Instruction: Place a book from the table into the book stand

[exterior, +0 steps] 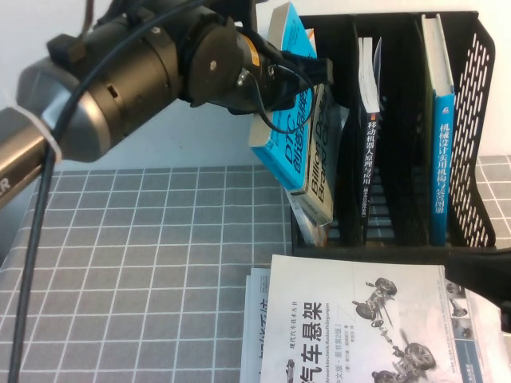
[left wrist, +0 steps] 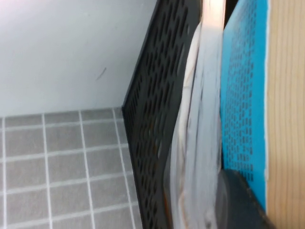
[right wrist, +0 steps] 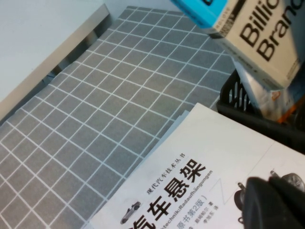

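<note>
The left gripper [exterior: 307,76] is raised high above the table [exterior: 160,255], its jaws clamped on the upper part of the book [exterior: 307,140], which hangs down from them tilted, its blue "DTC" half and grey-white "Billion Dollar" half facing the raised camera. The book's lower corner sits over the leftmost slot of the book stand [exterior: 479,120], which lies just below and beyond the jaws; a thin pale booklet [exterior: 307,219] already leans in that slot under the book. In the left wrist view the book's blue cover and its pale page block [left wrist: 286,95] run alongside one dark fingertip [left wrist: 236,198], with the booklet's curled white pages [left wrist: 198,143] and the stand's perforated side wall [left wrist: 152,119] close beside them. To the right of the jaws, the middle slot holds a dark-spined book [exterior: 369,128], and the rightmost slot holds a tall blue-spined book [exterior: 441,152] with white Chinese characters. Below the jaws, in front of the stand, a white book with car-chassis pictures [exterior: 359,327] lies flat on the table. The right gripper [exterior: 483,279] rests low at the right, over that white book's edge; its jaws are closed.
</note>
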Controlling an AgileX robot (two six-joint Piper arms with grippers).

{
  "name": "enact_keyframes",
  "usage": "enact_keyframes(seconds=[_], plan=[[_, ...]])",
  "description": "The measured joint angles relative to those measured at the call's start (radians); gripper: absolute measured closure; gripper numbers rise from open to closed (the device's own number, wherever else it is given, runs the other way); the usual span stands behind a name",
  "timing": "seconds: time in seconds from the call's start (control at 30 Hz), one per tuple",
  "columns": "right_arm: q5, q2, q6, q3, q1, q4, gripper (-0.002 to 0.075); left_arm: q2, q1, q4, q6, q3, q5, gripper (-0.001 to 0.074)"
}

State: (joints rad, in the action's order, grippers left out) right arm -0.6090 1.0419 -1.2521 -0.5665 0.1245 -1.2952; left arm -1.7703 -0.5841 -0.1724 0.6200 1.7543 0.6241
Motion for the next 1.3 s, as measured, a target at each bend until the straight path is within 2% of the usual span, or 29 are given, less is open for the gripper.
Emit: enact_keyframes(seconds=[0.4,0.47,0.6,0.67,0.73,0.8,0.87,1.0,1.07,1.17,1.3], plan=[[-0.037,0.002,0.002,0.0,0.0,-0.002,0.073,-0.068,0.0,-0.006,-0.021,0.02,-0.098,0.054],[-0.053,0.011,0.002,0.0,0.0,-0.002,0.073,-0.077,0.0,-0.006,-0.023,0.021,-0.109,0.0486],[-0.079,0.055,0.002,0.0,0.0,-0.002,0.073,-0.087,0.0,-0.004,-0.023,0.021,-0.12,0.029],[-0.083,0.091,0.0,0.0,0.0,-0.004,0.073,-0.087,0.0,0.0,-0.023,0.021,-0.12,0.0241],[-0.102,0.149,-0.026,0.0,0.004,-0.019,0.073,-0.083,0.0,0.003,-0.025,0.024,-0.11,0.0234],[-0.145,0.222,-0.084,0.0,0.015,-0.064,0.073,-0.077,0.0,0.005,-0.034,0.035,-0.072,0.0267],[-0.187,0.296,-0.147,-0.014,0.037,-0.11,0.073,-0.065,0.0,0.007,-0.063,0.057,-0.006,0.0335],[-0.2,0.454,-0.226,-0.088,0.124,-0.185,0.073,0.003,0.0,0.003,-0.153,0.107,0.132,0.0583],[-0.185,0.524,-0.255,-0.137,0.172,-0.215,0.073,0.046,0.002,0.002,-0.202,0.12,0.17,0.0664],[-0.142,0.631,-0.296,-0.225,0.242,-0.255,0.073,0.119,0.002,-0.002,-0.257,0.124,0.212,0.0714],[-0.082,0.744,-0.351,-0.327,0.308,-0.316,0.073,0.205,0.002,-0.015,-0.293,0.128,0.26,0.0731]])
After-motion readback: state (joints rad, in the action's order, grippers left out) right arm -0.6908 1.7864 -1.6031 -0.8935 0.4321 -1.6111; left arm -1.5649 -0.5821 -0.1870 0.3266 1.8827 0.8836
